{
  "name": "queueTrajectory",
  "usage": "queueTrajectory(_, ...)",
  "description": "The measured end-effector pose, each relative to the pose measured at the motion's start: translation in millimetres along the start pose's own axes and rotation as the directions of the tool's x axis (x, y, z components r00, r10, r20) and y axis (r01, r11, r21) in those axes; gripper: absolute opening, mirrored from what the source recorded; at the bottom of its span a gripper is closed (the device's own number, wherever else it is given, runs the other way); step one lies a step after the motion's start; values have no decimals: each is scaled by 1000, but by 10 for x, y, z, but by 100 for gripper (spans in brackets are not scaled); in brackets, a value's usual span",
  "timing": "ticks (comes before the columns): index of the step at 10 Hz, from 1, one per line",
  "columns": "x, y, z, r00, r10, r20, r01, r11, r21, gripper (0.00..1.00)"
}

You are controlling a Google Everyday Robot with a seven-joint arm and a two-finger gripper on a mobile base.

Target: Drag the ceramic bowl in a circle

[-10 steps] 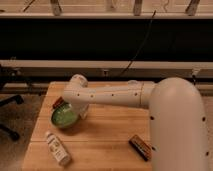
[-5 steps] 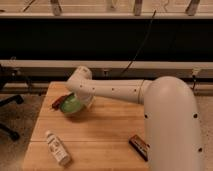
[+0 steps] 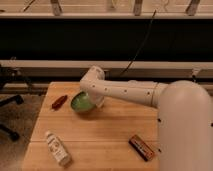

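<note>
Claw point(image 3: 96, 99) was low at the right rim of the ceramic bowl point(image 3: 80, 104), mostly covered by the white wrist of the arm point(image 3: 125, 91), but clamped on the rim. The bowl hung tilted above the wooden surface point(image 3: 112, 132), directly left of the claw in the view and held by it.

For a good drag, in my judgement, the claw needed to keep steady contact with the rim, lower the bowl to the wood, press down only lightly so it stayed flat, and move slowly in a small round path. A glossy bowl would slide easily on wood, and a quick turn could make it tip or escape.

A small red object point(image 3: 59, 101) lay just beyond the bowl on the side away from the claw; a circle widening that way would probably push it. The back edge of the surface was near behind the claw, so there was little room there.

A white bottle point(image 3: 57, 148) lay farther off, forward and left of the claw, and a brown bar point(image 3: 142, 147) lay forward and right; both were well apart from the bowl.
</note>
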State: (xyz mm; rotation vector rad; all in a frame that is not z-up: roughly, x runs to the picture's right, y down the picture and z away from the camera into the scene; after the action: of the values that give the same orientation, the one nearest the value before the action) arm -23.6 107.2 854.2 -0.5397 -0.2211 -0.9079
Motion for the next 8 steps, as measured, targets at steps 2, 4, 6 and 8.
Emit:
queueTrajectory(2,87,263,69,999,47,5,-47,999,-10,19)
queueTrajectory(4,18,467,123,996,84,21,-83,996,-6,19)
queueTrajectory(6,-181,668,147,993,99,63,-100,995,10,19)
queueTrajectory(8,-290,800,138,992,92,89,-94,996,9,19)
